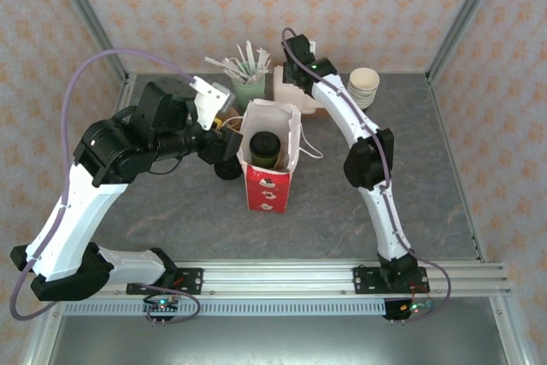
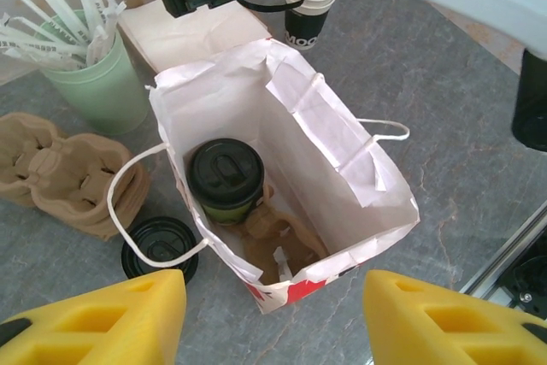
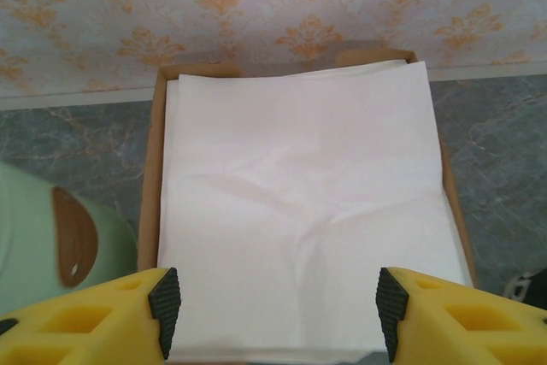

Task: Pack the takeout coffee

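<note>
Elbow bent, the left gripper hangs partly open over the red-and-white paper bag containing the olive-green black-lidded paper cup; the right gripper, reaching far, gapes above white paper napkins.

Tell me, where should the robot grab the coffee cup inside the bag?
Probably by the round black lid, coming straight down through the open top of the paper bag: the coffee cup stands upright, and the bag's walls cover its sides.
</note>
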